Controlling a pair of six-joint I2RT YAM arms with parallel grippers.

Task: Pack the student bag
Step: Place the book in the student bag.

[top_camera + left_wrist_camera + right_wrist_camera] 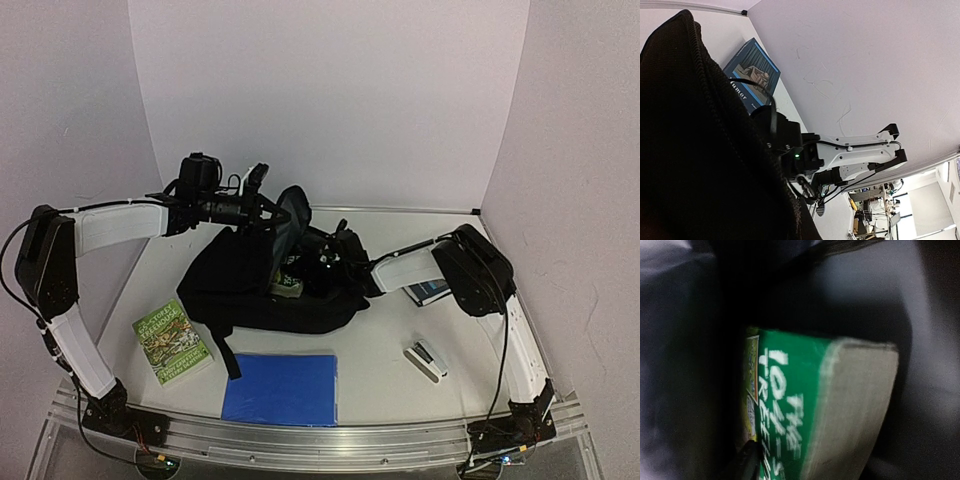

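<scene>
- The student bag (235,285) lies on the bench (385,335) in the centre of the top view, with its flap raised toward the upper middle.
- The left hand (268,208) is clamped narrow on the flap's black fabric, holding the mouth open.
- The right hand (325,252) reaches into the mouth beside a green book (785,410) that rests against the grey lining (930,340). I cannot tell whether it grips the book or stands clear of it.
- To do this step well, hold the flap high and seat the book deep and flat. Then draw the right hand straight out without snagging fabric.
- The bag's long axis seems to run left to right across the frame, with the mouth facing right and the straps trailing to the lower left.
</scene>
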